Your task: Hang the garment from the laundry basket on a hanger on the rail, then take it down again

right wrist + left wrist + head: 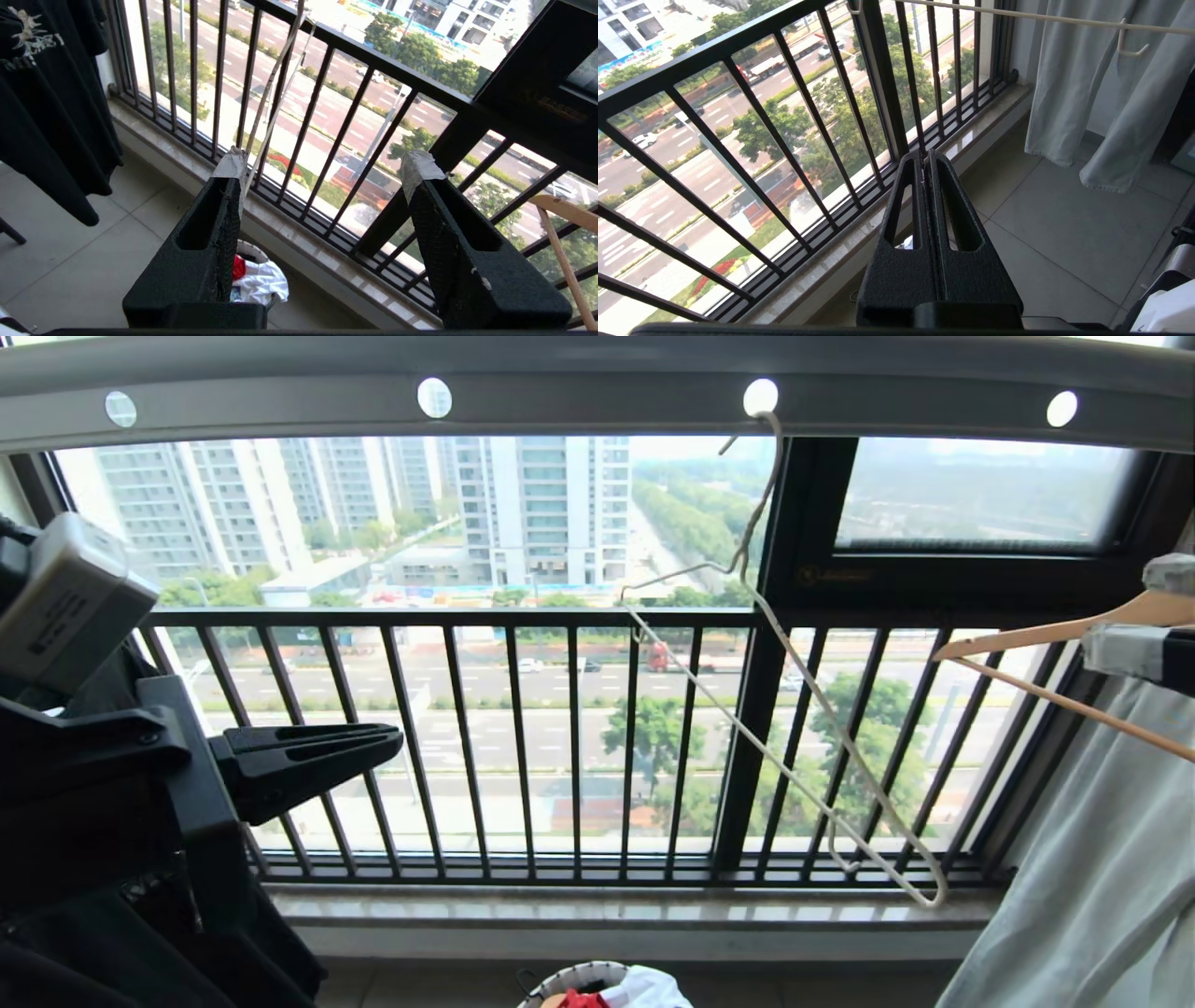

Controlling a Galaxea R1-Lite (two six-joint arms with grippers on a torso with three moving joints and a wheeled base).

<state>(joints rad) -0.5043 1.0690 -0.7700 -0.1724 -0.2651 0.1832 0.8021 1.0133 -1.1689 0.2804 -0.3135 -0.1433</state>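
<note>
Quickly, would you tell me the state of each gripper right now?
Left gripper: shut, holding nothing.
Right gripper: open, empty, wire hanger beside one finger.

We see the wire hanger (794, 681) hooked in a hole of the rail (597, 401) overhead, tilted; below it, the laundry basket (569, 980) on the floor holds the garment (583, 1001)

- Bright daylight pours in through the window railing (523, 747); the city outside looks pale and hazy.
- Backlit, the left gripper (397, 739) at nine o'clock in the head view reads as a near-black silhouette.
- The holes in the rail (597, 406) at twelve o'clock glow white, blown out.
- The rail bows, lens curvature at the edges.
- The floor tiles (1069, 233) show soft, even light.
</note>
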